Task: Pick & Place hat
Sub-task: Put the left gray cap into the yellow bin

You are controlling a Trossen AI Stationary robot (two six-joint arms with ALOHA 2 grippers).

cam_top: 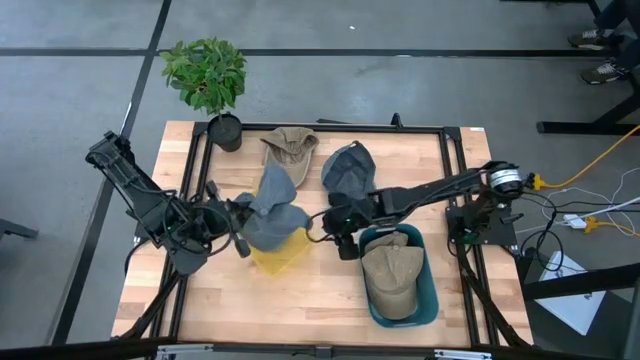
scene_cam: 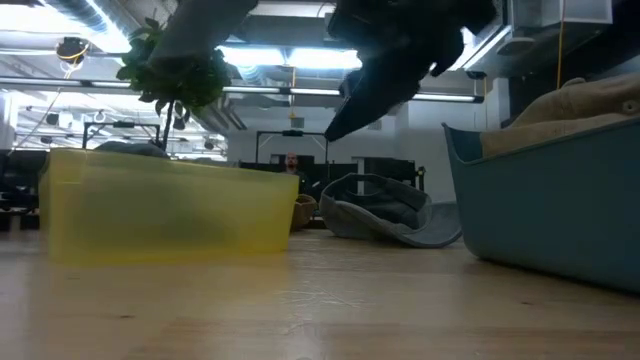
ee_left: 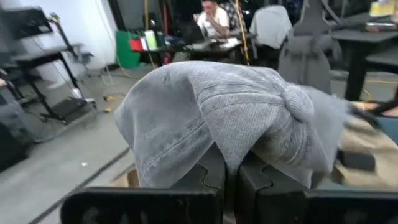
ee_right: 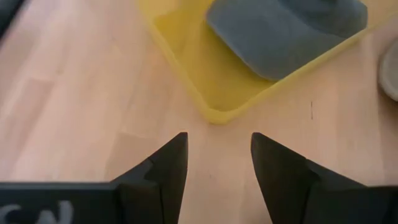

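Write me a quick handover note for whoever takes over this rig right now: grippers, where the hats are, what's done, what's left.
Left gripper: shut on the grey hat, held over the yellow bin.
Right gripper: open, empty, above bare table by the yellow bin's corner.
Done: a tan cap lies in the blue bin.
Left: release the grey hat into the yellow bin; a second tan cap and a dark cap are on the table.

floor [cam_top: 400,80]: grey concrete | ceiling lights [scene_cam: 290,55]: on | desks [ee_left: 367,37]: behind

A lab or workshop: concrete floor [cam_top: 400,90], exposed ceiling ducts [scene_cam: 290,70], cluttered desks [ee_left: 205,43].
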